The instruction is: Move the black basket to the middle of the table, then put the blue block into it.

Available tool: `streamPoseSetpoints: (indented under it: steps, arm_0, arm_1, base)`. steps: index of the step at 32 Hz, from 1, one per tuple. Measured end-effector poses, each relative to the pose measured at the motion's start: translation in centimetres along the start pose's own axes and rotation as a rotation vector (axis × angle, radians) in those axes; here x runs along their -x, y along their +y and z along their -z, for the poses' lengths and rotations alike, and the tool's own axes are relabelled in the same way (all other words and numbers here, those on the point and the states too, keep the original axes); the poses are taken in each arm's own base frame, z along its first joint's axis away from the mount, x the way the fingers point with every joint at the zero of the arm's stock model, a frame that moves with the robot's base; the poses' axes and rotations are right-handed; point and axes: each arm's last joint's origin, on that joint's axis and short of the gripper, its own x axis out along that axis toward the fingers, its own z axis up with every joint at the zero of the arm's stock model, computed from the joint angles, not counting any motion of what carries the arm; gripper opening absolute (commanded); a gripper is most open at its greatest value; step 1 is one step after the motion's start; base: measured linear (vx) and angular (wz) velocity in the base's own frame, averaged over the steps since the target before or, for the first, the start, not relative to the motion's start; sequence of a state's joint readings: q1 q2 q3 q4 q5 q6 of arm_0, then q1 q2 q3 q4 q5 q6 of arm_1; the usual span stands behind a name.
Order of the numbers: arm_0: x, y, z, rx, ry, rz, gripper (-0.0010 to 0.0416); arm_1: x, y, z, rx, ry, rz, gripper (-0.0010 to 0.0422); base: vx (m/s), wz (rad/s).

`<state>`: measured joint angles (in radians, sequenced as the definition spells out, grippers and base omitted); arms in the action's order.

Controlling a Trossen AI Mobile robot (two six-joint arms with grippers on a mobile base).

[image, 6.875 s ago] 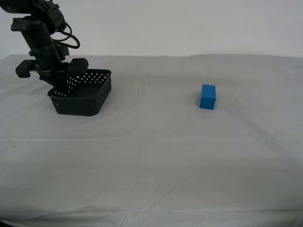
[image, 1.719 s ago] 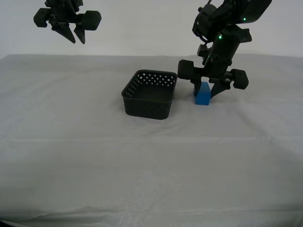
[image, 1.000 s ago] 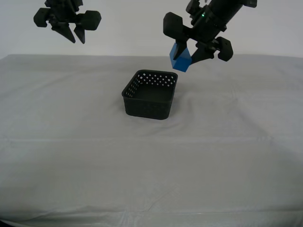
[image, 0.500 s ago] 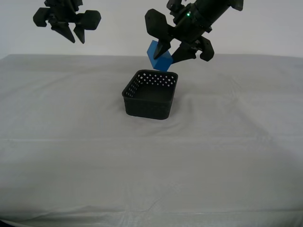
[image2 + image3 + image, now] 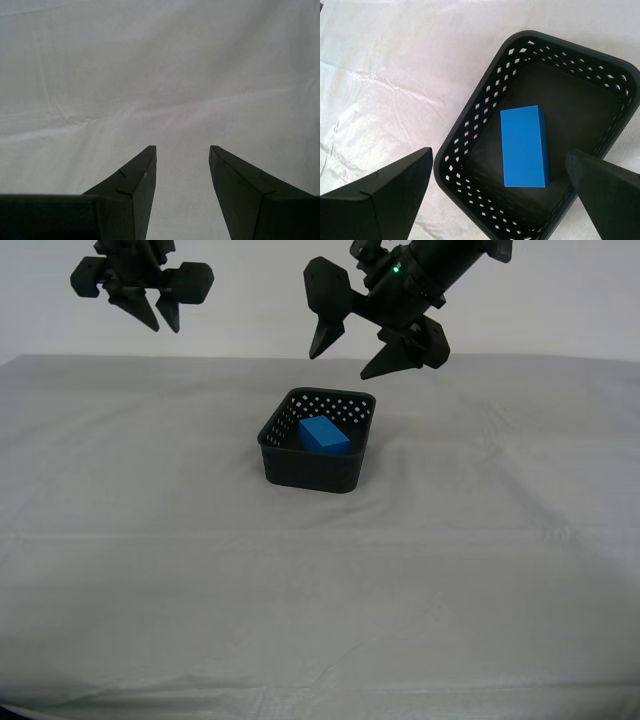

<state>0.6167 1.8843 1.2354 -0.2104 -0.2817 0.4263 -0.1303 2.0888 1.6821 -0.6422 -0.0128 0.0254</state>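
The black basket (image 5: 290, 458) stands on the table (image 5: 320, 580) near its middle, a little toward the back. The blue block (image 5: 323, 435) lies flat inside it; the first wrist view shows the block (image 5: 524, 146) on the floor of the basket (image 5: 470, 135). My first gripper (image 5: 345, 360) hangs open and empty just above the basket, and its jaws spread wide over it in the first wrist view (image 5: 498, 156). My second gripper (image 5: 163, 325) is raised at the exterior view's upper left, open and empty. It sees only bare cloth in the second wrist view (image 5: 182, 148).
The pale wrinkled cloth covers the whole table, with only the basket standing on it. A plain light wall lies behind the far edge. The table's front edge runs along the bottom of the exterior view.
My first gripper carried the blue block from the table over the basket, then opened; the block dropped into the basket. The second gripper has stayed raised since it left the basket.
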Motion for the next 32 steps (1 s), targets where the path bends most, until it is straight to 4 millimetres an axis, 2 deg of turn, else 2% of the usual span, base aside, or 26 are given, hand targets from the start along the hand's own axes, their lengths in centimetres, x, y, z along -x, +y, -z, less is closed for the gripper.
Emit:
streamPoseSetpoints:
  steps: [4,32]
  arm_0:
    - [0.00,-0.01,-0.01,0.000,0.000,0.000,0.0350]
    - [0.00,0.01,-0.01,0.000,0.000,-0.001,0.0350]
  arm_1:
    - [0.00,0.00,-0.01,0.000,-0.001,0.000,0.0139]
    - [0.00,0.00,-0.16,0.000,-0.016,0.000,0.0139]
  base:
    - [0.000,0.000]
    - [0.000,0.000]
